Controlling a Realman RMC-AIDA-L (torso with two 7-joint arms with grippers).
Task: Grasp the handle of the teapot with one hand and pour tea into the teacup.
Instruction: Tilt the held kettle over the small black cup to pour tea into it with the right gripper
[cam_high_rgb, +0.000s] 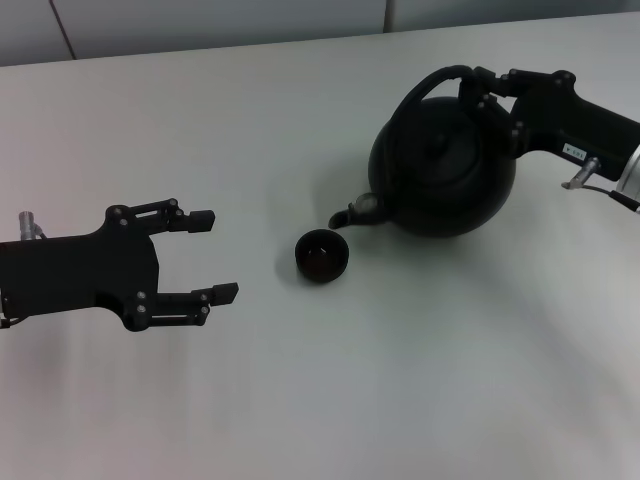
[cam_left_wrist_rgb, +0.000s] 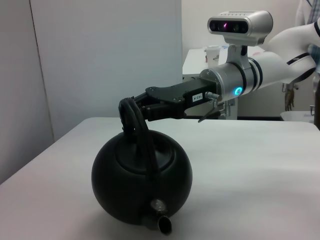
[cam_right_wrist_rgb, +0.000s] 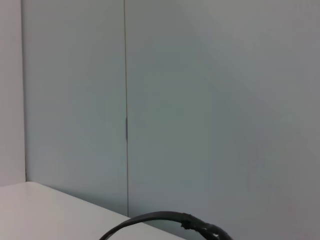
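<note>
Teapot: squat matte-black pot, tipped toward its spout; whether its base touches the white surface cannot be told. Far right of the working area in the head view.
Spout: points at the teacup and sits just beside and above its rim. No stream of tea can be made out.
Handle: thin black arched hoop over the pot's top, also seen in the left wrist view and as a dark arc at the edge of the right wrist view.
Teacup: small low black cup, upright on the surface, just in front of the spout, between the teapot and the left pincer.
Right pincer: reaches in from the right; its fingers are closed around the handle near the top of the arch, as the left wrist view confirms.
Left pincer: raised above the surface at the left, well apart from the teacup, fingers spread wide, holding nothing.
</note>
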